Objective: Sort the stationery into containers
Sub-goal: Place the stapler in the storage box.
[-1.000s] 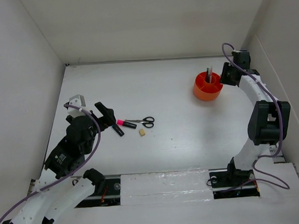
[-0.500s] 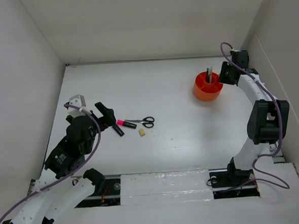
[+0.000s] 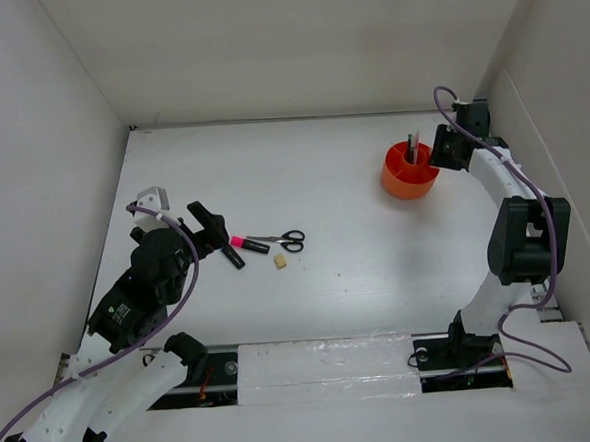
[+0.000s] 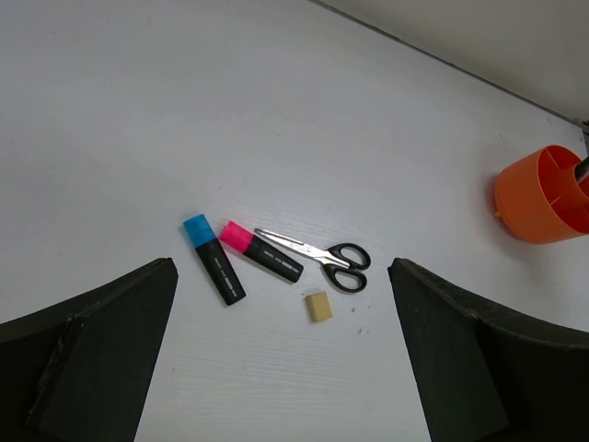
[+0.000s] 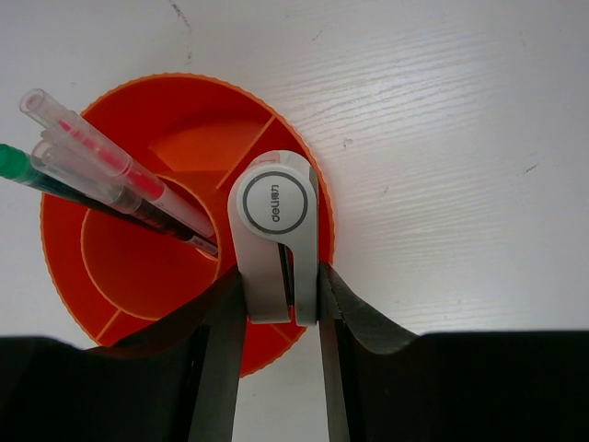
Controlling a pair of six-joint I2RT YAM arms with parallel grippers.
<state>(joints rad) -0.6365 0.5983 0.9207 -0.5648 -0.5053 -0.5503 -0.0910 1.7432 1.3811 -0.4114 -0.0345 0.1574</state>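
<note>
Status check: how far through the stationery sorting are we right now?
Done: three pens stand in the orange pot, in its central tube. In hand: the right end effector grips a white sharpener-like piece over an outer compartment, not yet released. Left: blue-capped marker, pink-capped marker, scissors and eraser lie on the table near the open left end effector.

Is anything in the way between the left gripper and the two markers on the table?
Nothing visible does. The open left gripper looks straight at the blue-capped marker and pink-capped marker, lying uncovered on the table; the scissors and eraser lie just beside them.
</note>
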